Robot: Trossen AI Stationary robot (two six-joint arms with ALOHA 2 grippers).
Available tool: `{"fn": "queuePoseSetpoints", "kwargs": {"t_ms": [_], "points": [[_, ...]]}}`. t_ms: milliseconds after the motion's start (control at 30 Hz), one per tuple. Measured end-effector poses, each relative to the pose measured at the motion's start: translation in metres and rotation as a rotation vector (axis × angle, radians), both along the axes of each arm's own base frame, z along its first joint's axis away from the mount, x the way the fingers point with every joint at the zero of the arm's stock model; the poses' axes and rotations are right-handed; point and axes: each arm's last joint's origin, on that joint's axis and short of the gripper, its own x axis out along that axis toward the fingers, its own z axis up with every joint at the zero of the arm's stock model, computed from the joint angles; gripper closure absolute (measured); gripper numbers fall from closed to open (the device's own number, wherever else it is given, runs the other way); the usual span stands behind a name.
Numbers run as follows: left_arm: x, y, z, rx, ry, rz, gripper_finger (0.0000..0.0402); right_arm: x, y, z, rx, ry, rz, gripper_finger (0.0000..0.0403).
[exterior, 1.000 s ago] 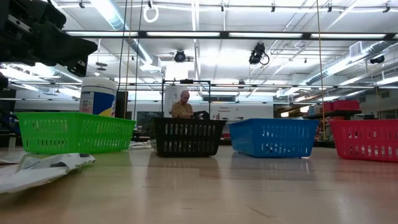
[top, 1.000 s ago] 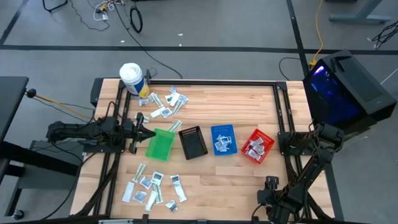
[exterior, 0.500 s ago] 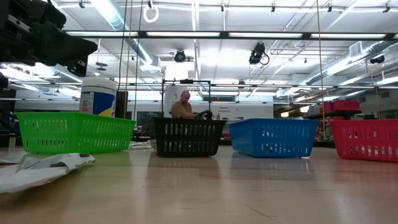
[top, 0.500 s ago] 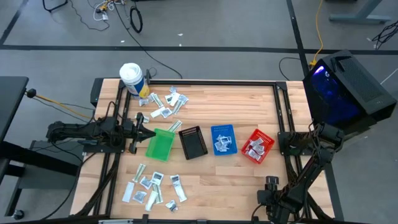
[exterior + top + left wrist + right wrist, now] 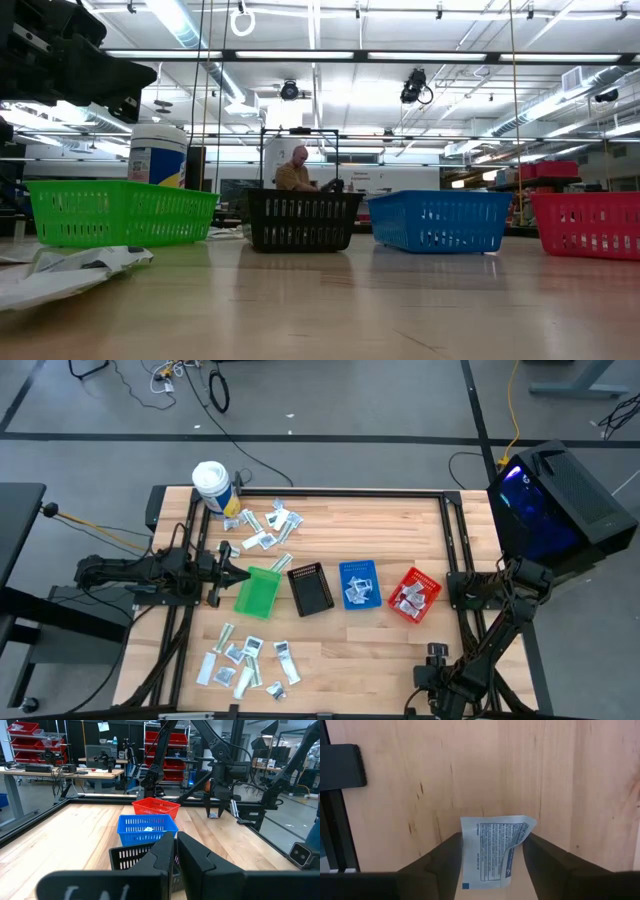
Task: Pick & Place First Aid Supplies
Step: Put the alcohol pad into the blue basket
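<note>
While pinched, white sachet point(image 5: 492, 855): flat, creased packet; fine dark print and small blue square, wording unreadable; just above the wood at near right table corner.
right gripper point(image 5: 492, 840): dark matte fingers closed onto the sachet's two edges.
left gripper point(image 5: 175, 851): fingers pressed together, nothing between; beside green bin point(image 5: 257, 593).
other sachets point(image 5: 262, 527): white, silvery, loose on wooden table point(image 5: 400, 530); second cluster at near edge.
bins: slotted plastic; black bin point(image 5: 311, 589), blue bin point(image 5: 359, 583), red bin point(image 5: 413, 596).
tub point(image 5: 210, 482): white cylinder, yellow-blue label, unreadable.
</note>
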Motion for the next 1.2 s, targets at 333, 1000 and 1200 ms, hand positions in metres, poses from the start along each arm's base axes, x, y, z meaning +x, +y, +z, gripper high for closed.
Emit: {"fn": "queuePoseSetpoints", "kwargs": {"t_ms": [333,1000,1200], "points": [[0.0,0.0,0.0,0.0,0.0,0.0,0.0369,0.0,0.0,0.0,0.0,0.0,0.0,0.0198],[0.0,0.0,0.0,0.0,0.0,0.0,0.0369,0.005,-0.004,0.015,0.045,-0.05,0.051,0.0227],[0.0,0.0,0.0,0.0,0.0,0.0,0.0369,0.022,-0.01,0.035,0.076,-0.108,0.081,0.0225]]}}
